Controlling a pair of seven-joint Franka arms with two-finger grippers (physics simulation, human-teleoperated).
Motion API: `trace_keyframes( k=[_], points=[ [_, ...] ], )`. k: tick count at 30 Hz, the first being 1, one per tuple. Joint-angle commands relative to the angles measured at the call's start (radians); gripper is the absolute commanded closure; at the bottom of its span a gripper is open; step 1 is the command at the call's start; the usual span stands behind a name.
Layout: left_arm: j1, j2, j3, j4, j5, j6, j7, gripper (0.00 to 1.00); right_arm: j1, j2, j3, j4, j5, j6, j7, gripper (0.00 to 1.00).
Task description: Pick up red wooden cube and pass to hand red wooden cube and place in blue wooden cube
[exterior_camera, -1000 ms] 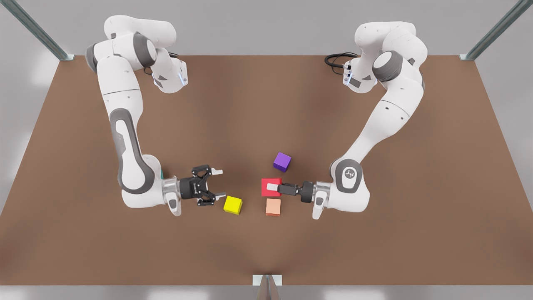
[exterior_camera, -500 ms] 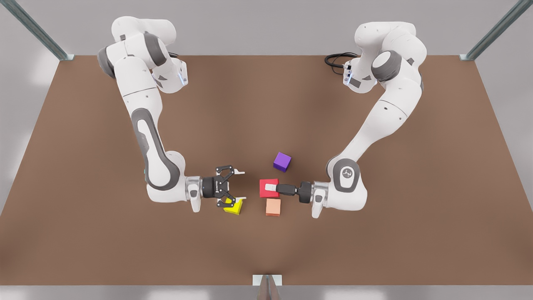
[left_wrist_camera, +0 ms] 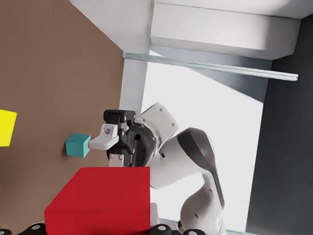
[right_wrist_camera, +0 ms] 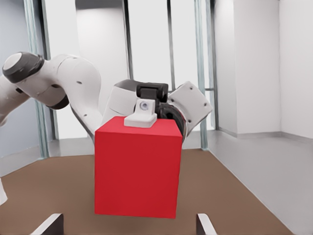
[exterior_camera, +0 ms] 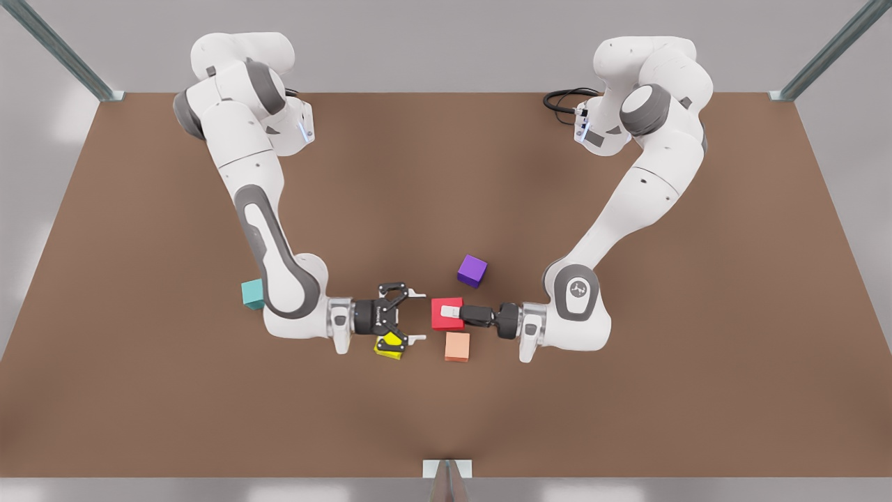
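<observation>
1. My left gripper point(exterior_camera: 451, 314), at frame centre, is closed tight on the red cube point(exterior_camera: 439, 322).
2. My right gripper point(exterior_camera: 417, 316), spread wide, faces the cube from just beside it.
3. The blue cube point(exterior_camera: 251, 294) sits well apart, at centre left.

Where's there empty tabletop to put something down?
Bare table: the wide stretch behind the purple cube, between the arm bases, and the strip from the yellow cube and peach cube to the near edge. Crowded: the middle, where the left gripper holds the red wooden cube facing the open right gripper, cubes all around.
</observation>
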State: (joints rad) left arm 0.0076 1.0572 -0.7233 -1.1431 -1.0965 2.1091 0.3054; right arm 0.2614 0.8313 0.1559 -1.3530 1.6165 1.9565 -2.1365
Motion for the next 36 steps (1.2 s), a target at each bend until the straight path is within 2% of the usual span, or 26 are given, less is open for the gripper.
trace_keyframes(
  k=[1,26,36],
  points=[
    [0.0,-0.002,-0.001,0.0,-0.009,-0.005,0.072,0.35,-0.001,0.0,0.004,0.002,0.0,0.021,-0.114,0.0],
    [-0.009,0.001,-0.001,0.0,-0.011,-0.001,0.073,0.35,0.001,-0.011,0.037,0.02,-0.001,0.025,-0.043,0.0],
    [-0.041,0.004,-0.001,0.002,-0.013,0.061,0.073,0.35,0.002,-0.003,0.057,0.02,0.0,0.039,-0.042,0.0]
  ],
)
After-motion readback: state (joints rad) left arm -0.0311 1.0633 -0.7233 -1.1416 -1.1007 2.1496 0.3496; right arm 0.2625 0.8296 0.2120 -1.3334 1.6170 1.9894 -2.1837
